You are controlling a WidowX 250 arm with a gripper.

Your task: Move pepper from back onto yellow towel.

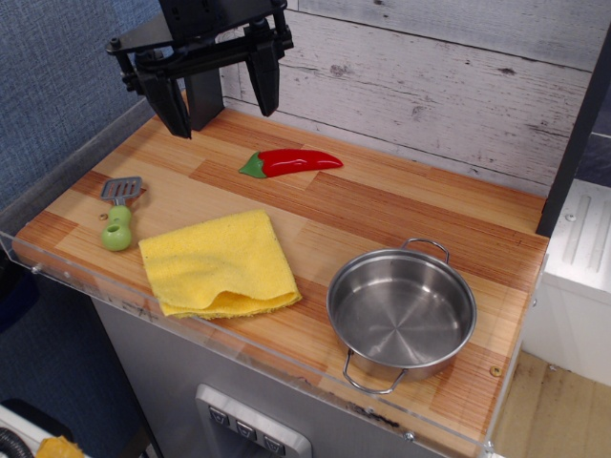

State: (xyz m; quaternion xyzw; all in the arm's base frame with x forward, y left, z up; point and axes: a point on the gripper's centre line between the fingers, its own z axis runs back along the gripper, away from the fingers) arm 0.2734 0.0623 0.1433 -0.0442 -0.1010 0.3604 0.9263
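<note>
The red pepper [294,162] with a green stem lies flat on the wooden counter near the back wall, stem to the left. The yellow towel [220,263] lies folded at the front, left of centre. My gripper [221,107] hangs open and empty above the back left of the counter, up and to the left of the pepper. Its two black fingers are spread wide and touch nothing.
A small spatula [119,214] with a green handle lies left of the towel. A steel pot [402,310] with two handles stands at the front right. A clear plastic rim [57,277] edges the counter. A plank wall [430,86] rises behind.
</note>
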